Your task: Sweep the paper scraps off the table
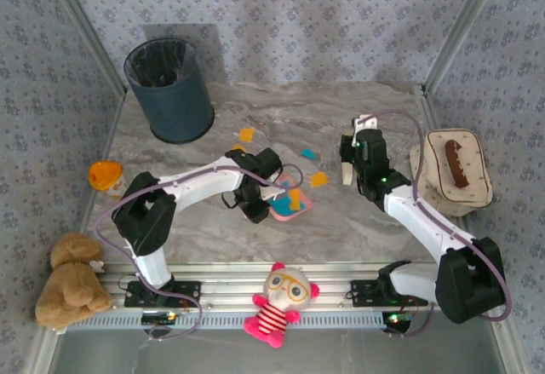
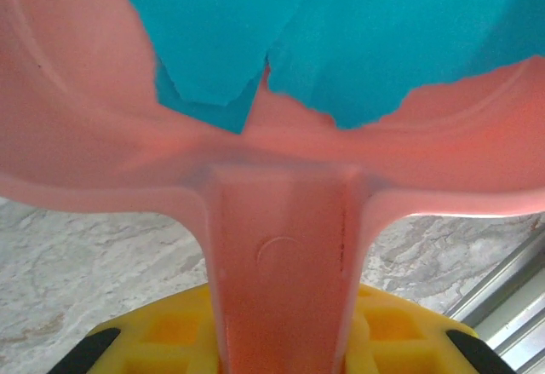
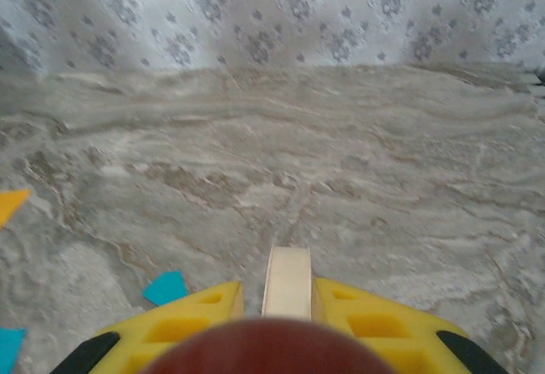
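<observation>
My left gripper (image 1: 255, 202) is shut on the handle of a pink dustpan (image 1: 290, 204), which rests on the table (image 1: 358, 229). Up close, the handle (image 2: 281, 272) runs between the yellow fingers (image 2: 400, 336), and cyan paper scraps (image 2: 341, 33) lie in the pan. My right gripper (image 1: 348, 168) is shut on a cream brush handle (image 3: 288, 282), just right of the dustpan. Loose paper scraps lie around: orange ones (image 1: 246, 134) (image 1: 318, 179) and a cyan one (image 1: 307, 152). The right wrist view has more cyan (image 3: 165, 287) and orange (image 3: 10, 205) bits at its left.
A dark bin (image 1: 170, 89) stands at the back left. An orange cup-like toy (image 1: 105, 174) sits at the left edge. A cream oval tray (image 1: 477, 195) holding a brown thing is at the right. A teddy bear (image 1: 72, 280) and a doll (image 1: 277, 302) lie by the front rail.
</observation>
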Tool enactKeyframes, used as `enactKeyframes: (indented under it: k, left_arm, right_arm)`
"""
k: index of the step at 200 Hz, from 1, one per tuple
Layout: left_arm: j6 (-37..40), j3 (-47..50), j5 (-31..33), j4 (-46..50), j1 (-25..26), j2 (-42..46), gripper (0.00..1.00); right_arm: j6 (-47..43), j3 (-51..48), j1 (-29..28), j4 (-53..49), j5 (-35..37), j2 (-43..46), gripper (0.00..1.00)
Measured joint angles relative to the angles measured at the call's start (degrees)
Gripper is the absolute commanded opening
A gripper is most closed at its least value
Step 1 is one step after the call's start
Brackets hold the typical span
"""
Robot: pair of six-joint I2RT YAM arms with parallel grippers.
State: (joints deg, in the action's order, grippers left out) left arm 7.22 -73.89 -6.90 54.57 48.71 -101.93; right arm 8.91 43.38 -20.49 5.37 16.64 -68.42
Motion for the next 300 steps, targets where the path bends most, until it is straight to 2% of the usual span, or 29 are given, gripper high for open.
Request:
enactKeyframes:
  k: [41, 109, 210, 300]
  left_arm:
    - [1.33, -3.5, -0.66, 2.49, 0.81, -4.22, 0.0]
    - [2.4, -8.98, -1.27, 6.32, 0.81, -9.09, 0.0]
    - [2.82, -13.73, -1.2, 8.48, 0.81, -13.84, 0.0]
    - [2.71, -15.32, -0.17, 8.48, 0.39, -14.49, 0.0]
  right_arm:
    - [-2.82, -0.37, 0.0, -2.67, 0.46, -0.04, 0.0]
    - [-5.97, 1.27, -0.59, -3.65, -3.02, -4.13, 0.0]
    - [-10.36, 5.9, -2.47, -7.08, -16.98, -8.48, 0.0]
    - [-13.49, 7.32, -4.07, -11.87, -25.44, -8.07, 0.0]
